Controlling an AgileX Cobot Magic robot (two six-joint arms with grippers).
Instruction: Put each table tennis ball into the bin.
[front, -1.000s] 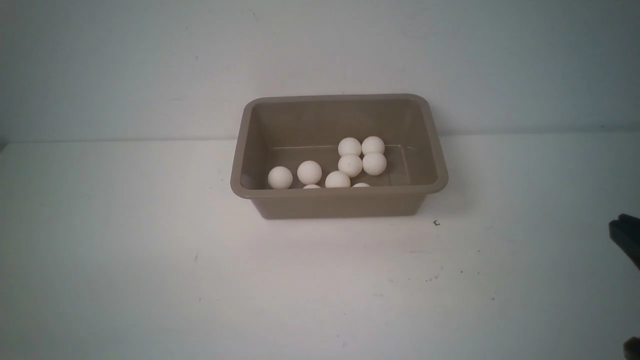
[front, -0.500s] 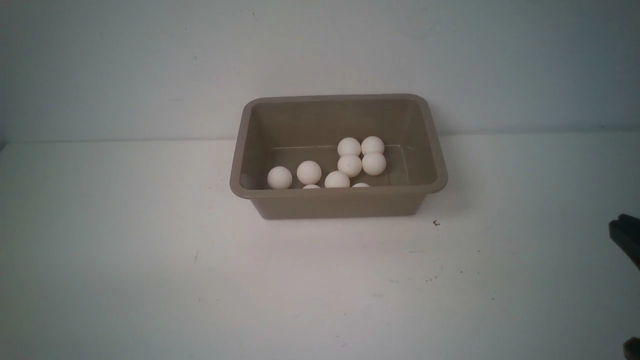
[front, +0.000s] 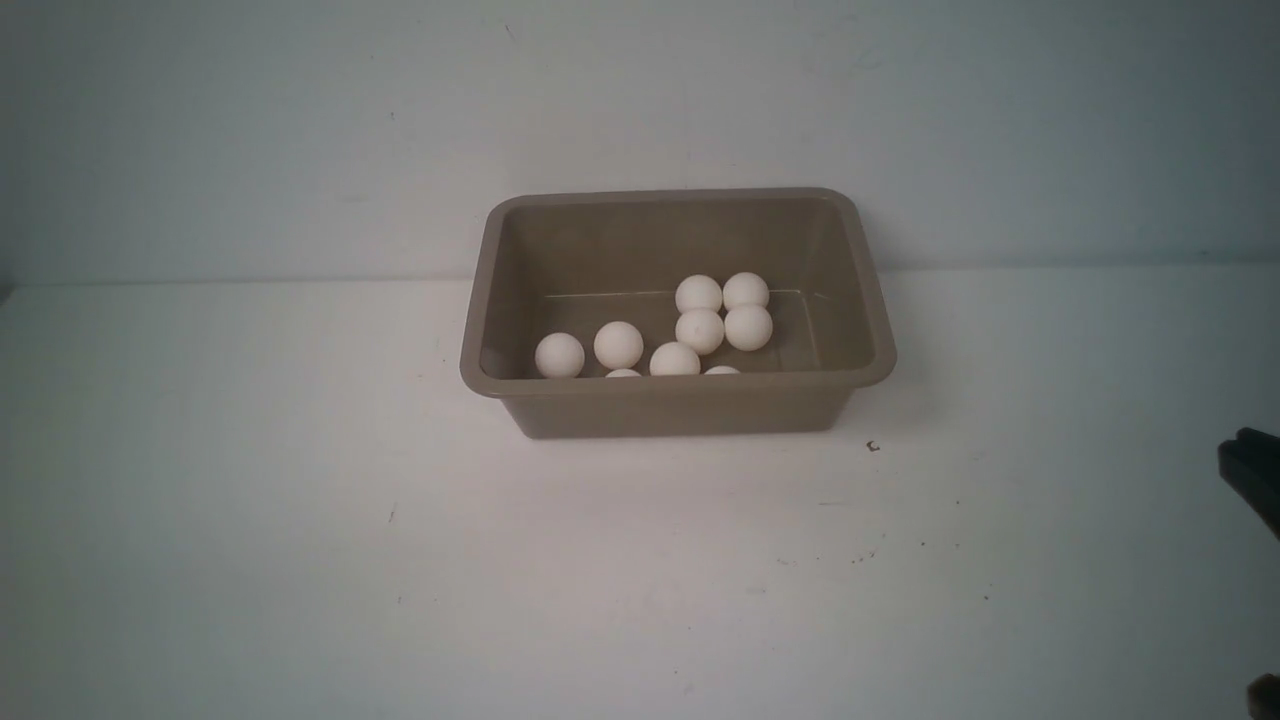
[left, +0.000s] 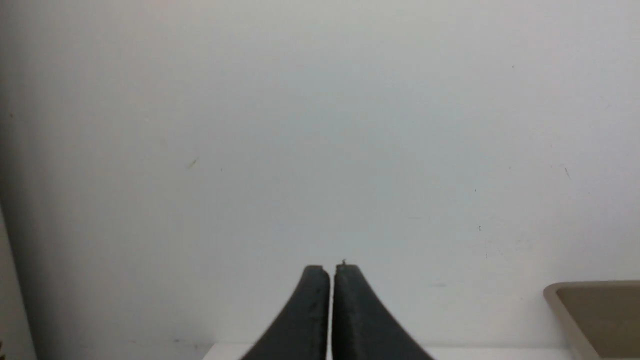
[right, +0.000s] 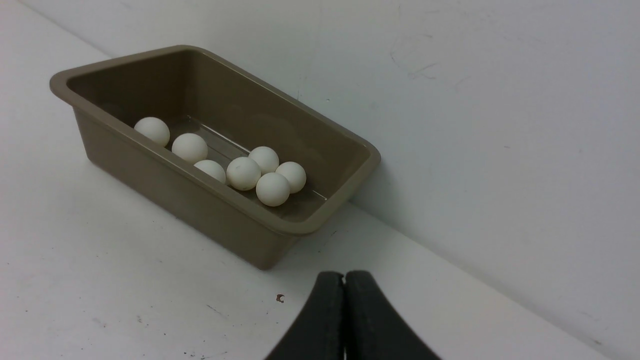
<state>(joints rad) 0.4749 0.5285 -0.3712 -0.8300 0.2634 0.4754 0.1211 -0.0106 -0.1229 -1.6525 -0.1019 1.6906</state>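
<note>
The taupe-brown bin (front: 677, 405) stood upright on the table against the wall, and the off-white table tennis balls (front: 699, 331) lay loose on its floor, four clustered touching.

Two dark charcoal fingers (left: 360, 320) with a matte, slightly grainy surface are seen on the left gripper (left: 332, 270); each is broad at the base and curves inward to a blunt, rounded tip. The right gripper (right: 344, 276) is formed alike, black and smooth, its tips rounded. In the front view, only two separate black blocky pieces are shown at the right edge.
</note>
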